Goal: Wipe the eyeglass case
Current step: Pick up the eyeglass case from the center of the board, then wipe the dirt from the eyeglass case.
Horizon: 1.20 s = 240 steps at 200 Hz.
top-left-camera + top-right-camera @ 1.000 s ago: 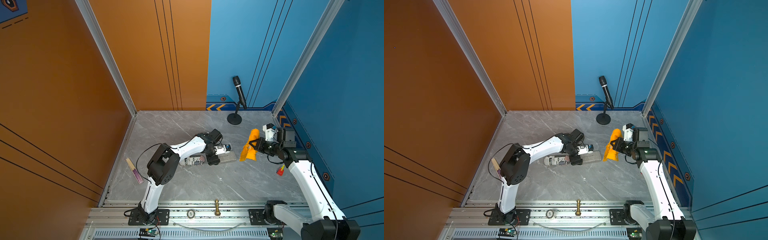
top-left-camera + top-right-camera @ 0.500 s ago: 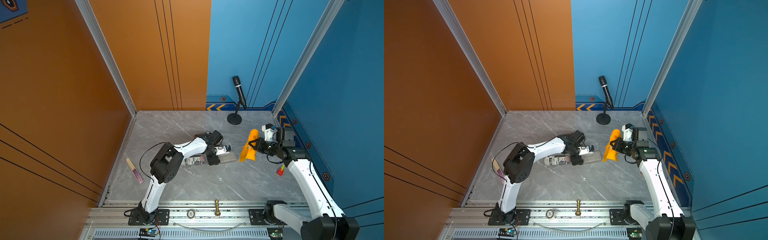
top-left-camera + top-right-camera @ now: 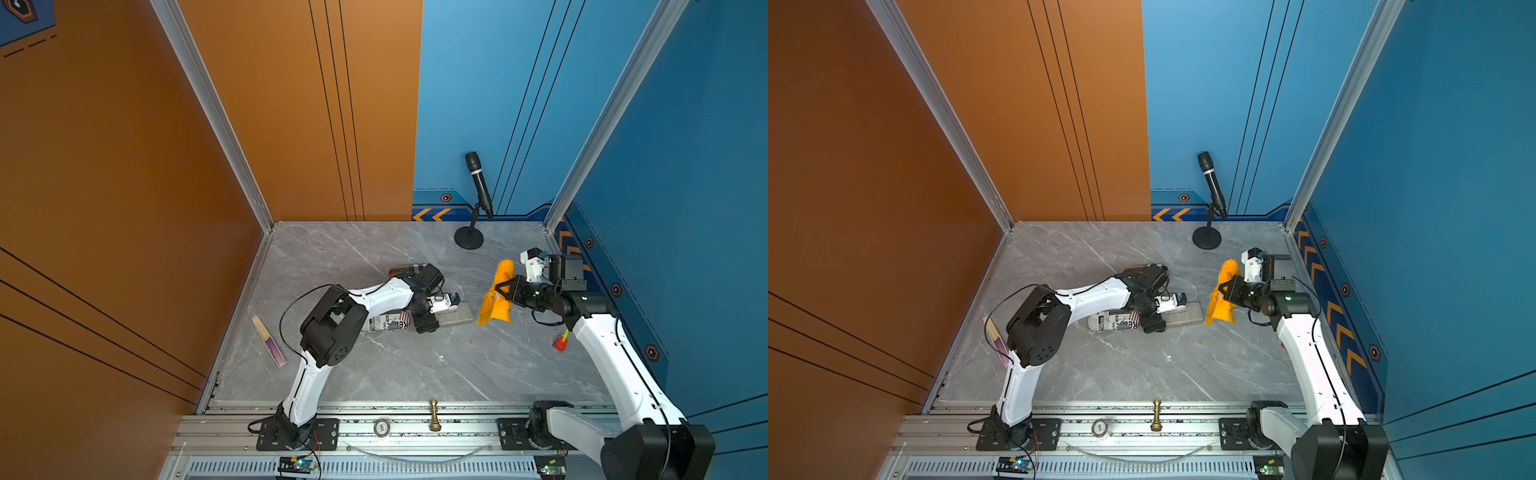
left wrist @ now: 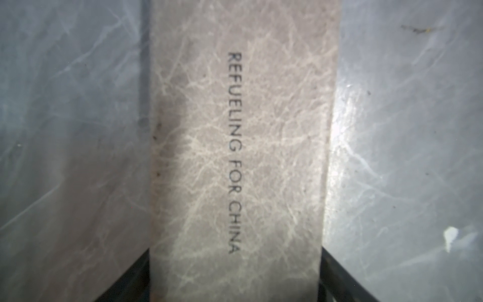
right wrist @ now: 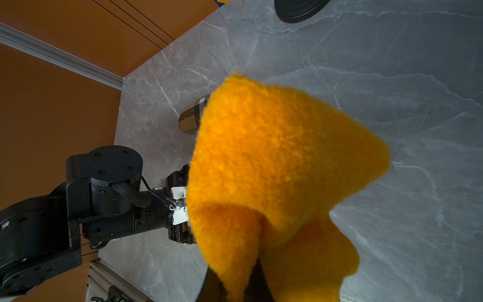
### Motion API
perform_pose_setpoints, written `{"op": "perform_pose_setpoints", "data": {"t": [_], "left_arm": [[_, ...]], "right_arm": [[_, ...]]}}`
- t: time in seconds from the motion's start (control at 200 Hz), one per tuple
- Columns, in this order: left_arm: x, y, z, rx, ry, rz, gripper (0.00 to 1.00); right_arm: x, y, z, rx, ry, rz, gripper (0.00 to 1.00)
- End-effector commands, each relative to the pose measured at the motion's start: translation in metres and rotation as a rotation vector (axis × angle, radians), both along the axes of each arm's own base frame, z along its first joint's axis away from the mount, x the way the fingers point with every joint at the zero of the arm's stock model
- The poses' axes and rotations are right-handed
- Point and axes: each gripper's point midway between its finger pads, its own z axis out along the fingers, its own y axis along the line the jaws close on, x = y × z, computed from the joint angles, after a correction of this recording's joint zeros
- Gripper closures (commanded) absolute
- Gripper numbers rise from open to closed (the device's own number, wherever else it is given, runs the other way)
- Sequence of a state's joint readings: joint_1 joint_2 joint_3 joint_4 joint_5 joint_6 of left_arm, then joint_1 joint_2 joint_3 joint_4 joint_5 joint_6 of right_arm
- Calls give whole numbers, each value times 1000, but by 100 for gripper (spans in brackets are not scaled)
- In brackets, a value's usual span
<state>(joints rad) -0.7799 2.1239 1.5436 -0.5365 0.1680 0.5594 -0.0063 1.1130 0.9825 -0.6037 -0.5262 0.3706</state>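
Observation:
The grey eyeglass case [image 4: 274, 117], printed "REFUELING FOR CHINA", lies flat on the marble table [image 3: 415, 365]. In both top views it shows as a grey slab [image 3: 455, 312] [image 3: 1183, 314]. My left gripper [image 4: 235, 287] [image 3: 430, 319] points down over one end of it. A black finger [image 4: 130, 282] is at each long side, but it is not yet shut on the case. My right gripper [image 5: 235, 287] [image 3: 505, 291] hovers just right of the case, shut on a fluffy orange cloth [image 5: 274, 170] [image 3: 496, 297] [image 3: 1223, 297] that hangs from it.
A newspaper-print case [image 3: 384, 322] lies beside the grey one under my left arm. A plaid brown case [image 3: 405, 270] [image 5: 190, 120] lies behind it. A microphone stand [image 3: 468, 239] is at the back and a red piece [image 3: 560, 343] by my right arm. A pink-tipped stick [image 3: 269, 341] lies left, and a gold chess piece [image 3: 434, 414] on the front rail.
My left arm's elbow has shifted slightly right while its gripper stays at the grey case. The right arm and the cloth have barely moved.

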Motion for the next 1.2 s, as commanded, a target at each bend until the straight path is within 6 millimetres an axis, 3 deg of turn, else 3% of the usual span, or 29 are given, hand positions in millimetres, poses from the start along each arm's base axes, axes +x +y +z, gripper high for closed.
{"op": "perform_pose_setpoints", "data": {"t": [0.0, 0.265, 0.481, 0.576, 0.776, 1.026, 1.196], "left_arm": [[-7, -1, -14, 3, 32, -1, 21], [-13, -1, -22, 21, 46, -4, 27], [-15, -3, -15, 2, 42, 15, 53], [-14, -7, -1, -26, -13, 19, 58], [-23, -28, 54, -180, -139, 21, 63], [-39, -55, 110, -341, -270, 24, 68], [-40, -60, 131, -407, -319, 57, 71]], "right_arm": [[-10, 2, -7, -12, 17, 24, 100], [-11, 2, -3, -21, 15, 27, 100], [-13, 5, -9, -25, 39, 42, 100], [-14, 10, -11, -36, 45, 60, 100], [-10, 39, -16, -56, 60, 139, 100], [-22, 67, -70, -57, 182, 221, 100], [-32, 96, -73, 51, 188, 284, 100]]}}
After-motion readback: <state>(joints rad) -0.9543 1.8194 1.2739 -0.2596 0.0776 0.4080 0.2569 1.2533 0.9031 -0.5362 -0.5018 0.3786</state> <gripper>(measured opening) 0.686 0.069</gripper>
